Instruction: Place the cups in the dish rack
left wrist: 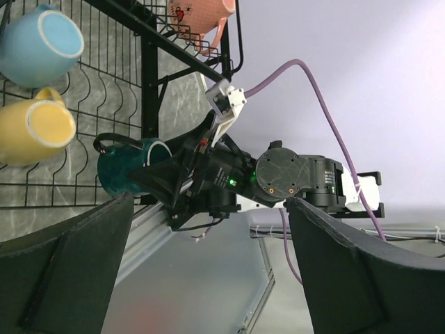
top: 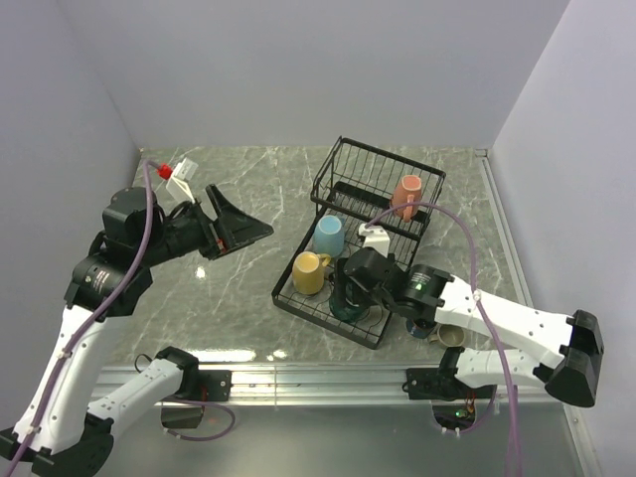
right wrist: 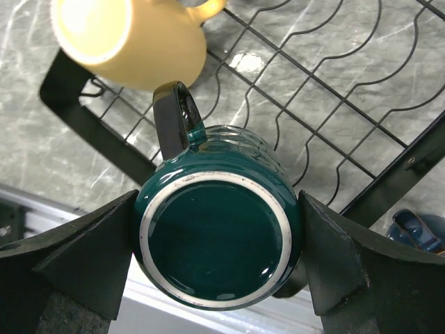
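Right gripper [right wrist: 217,209] clamps teal mug [right wrist: 215,254], base up, over near corner of rack [right wrist: 90,129], beside yellow mug [right wrist: 132,35]. Left gripper [top: 241,225] spread wide, empty, above worktop [top: 229,298].

You see a teal-green mug [right wrist: 219,243], a yellow mug [top: 309,272], a light-blue mug [top: 329,235], a salmon-pink mug [top: 406,195], a black wire rack [top: 390,154], and a grey tabletop [top: 229,288] veined white like marble.
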Available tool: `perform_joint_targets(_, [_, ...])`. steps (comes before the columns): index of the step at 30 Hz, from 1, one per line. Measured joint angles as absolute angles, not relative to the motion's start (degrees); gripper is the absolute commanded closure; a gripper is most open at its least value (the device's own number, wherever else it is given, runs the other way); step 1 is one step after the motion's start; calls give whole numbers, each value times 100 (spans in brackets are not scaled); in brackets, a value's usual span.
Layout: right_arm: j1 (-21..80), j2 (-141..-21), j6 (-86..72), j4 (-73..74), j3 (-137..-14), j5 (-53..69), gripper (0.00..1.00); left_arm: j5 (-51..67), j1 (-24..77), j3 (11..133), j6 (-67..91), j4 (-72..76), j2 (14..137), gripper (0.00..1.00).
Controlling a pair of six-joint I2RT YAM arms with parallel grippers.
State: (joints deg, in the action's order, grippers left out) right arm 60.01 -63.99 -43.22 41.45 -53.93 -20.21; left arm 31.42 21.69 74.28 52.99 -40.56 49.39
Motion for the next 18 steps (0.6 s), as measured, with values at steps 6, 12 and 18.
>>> perform_joint_targets(6, [6060, -6753, -4342, 3824, -5389, -2176, 100, 3063, 2169, 7437, 5258, -4244, 4899, 3])
perform_joint_targets(12, [6182, -7286, -4427, 3642, -5384, -2246, 100, 3006, 2169, 7511, 5212, -4368, 4895, 5])
perform_joint_targets(18, [6272, -7544, -4556, 3592, -5288, -2290, 100, 3002, 2169, 7524, 5172, -4462, 4877, 5])
